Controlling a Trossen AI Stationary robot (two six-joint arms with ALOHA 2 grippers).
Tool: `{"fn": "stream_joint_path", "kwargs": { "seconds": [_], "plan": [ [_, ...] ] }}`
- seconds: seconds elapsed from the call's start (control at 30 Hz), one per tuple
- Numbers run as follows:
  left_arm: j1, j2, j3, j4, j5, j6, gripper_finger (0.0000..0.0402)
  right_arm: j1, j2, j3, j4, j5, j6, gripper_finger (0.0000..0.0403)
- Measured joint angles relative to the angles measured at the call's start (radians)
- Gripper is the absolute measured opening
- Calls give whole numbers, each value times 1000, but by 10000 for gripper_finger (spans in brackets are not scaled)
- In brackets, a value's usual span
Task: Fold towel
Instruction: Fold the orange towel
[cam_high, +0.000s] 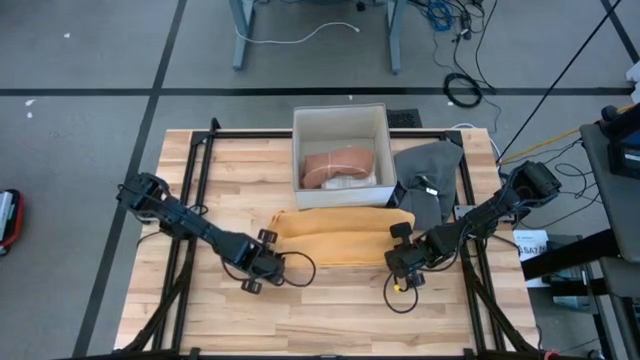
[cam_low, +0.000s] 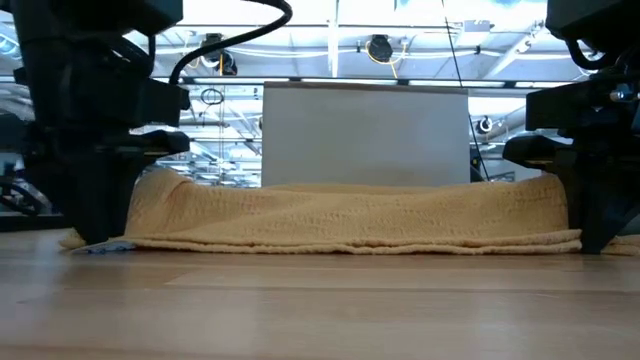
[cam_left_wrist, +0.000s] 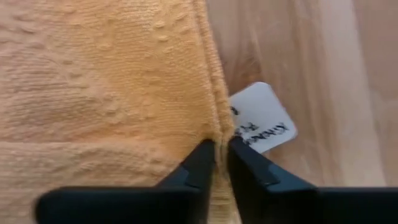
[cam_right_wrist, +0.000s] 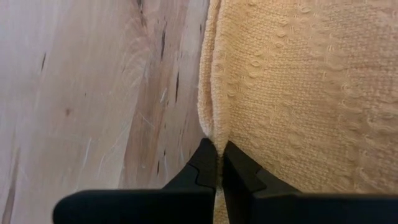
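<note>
We note the yellow towel (cam_high: 335, 236) lying near the middle of the wooden worktop (cam_high: 330, 310), stretched sideways as a long, flattened band with a crease running along its length. In the low view the towel (cam_low: 350, 215) rises as a low ridge between the two arms, its lower hem resting on the boards.

The left gripper (cam_left_wrist: 216, 152) sits at the towel's left end, its two dark fingers pinched tight on the hemmed edge; a white printed label (cam_left_wrist: 261, 118) sticks out from that edge just beside the fingertips, lying on bare wood. In the high view this left gripper (cam_high: 268, 252) is low at the towel's left front corner.

The right gripper (cam_right_wrist: 216, 155) is clenched on the opposite end, the towel's folded edge caught between its fingers, with bare worktop to one side of the hem. From above, the right gripper (cam_high: 402, 248) is at the towel's right front corner.

Behind the towel stands a white open box (cam_high: 340, 120) holding a pinkish cloth (cam_high: 338, 166). Just right of the box lies a crumpled grey cloth (cam_high: 430, 170), touching the box wall as far as we can tell.
</note>
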Motion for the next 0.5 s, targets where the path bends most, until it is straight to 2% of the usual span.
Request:
{"fn": "stream_joint_path", "kwargs": {
  "seconds": [0.1, 0.33, 0.5],
  "plan": [
    [15, 0, 0, 1, -8, 13, 13, 0, 0, 0, 12, 0, -1, 2],
    [15, -1, 4, 2, -63, 43, 4, 9, 0, 0, 19, 3, -1, 2],
    [-2, -25, 51, -58, -99, 68, 2, 10, -8, 0, 19, -4, -14, 2]
  ]
}}
